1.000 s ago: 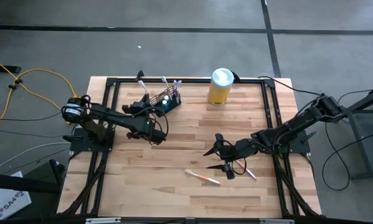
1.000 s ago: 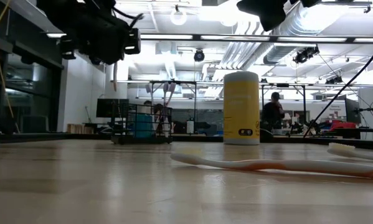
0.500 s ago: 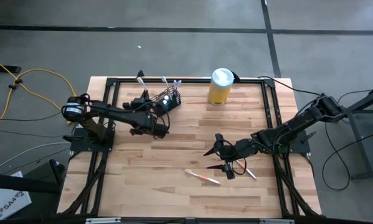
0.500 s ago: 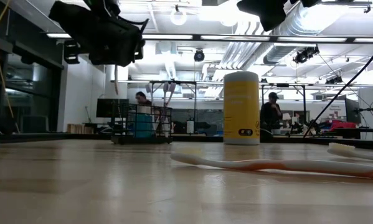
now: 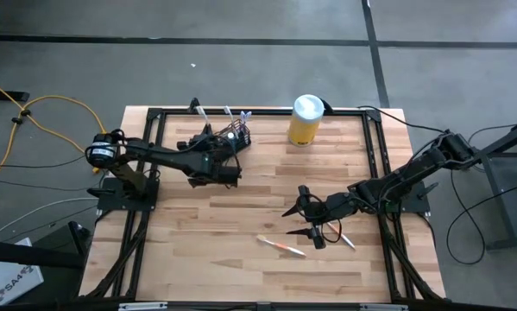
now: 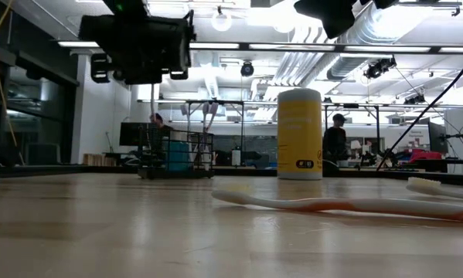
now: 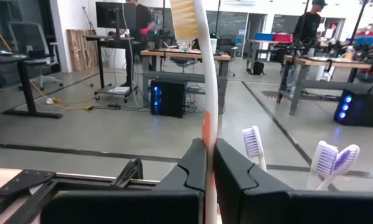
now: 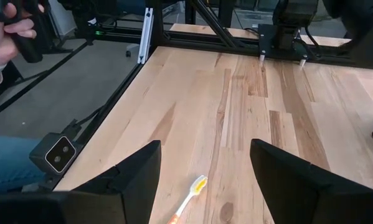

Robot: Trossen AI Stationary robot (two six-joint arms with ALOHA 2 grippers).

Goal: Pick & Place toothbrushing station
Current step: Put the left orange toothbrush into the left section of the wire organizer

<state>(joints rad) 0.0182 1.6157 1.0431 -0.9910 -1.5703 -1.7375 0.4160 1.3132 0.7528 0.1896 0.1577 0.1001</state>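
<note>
- The table looks just as it did a second ago.
- The left gripper, clamped on a toothbrush (bristles up), has swung closer to the toothbrushing station near the far edge.
- The right gripper waits mid-table, fingers spread, unmoved.

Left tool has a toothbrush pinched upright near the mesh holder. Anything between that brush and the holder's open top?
Nothing visible blocks it. The left tool holds the toothbrush upright beside the black mesh holder. Brushes already standing in it take up part of the opening. The yellow canister stands apart, off to one side.
</note>
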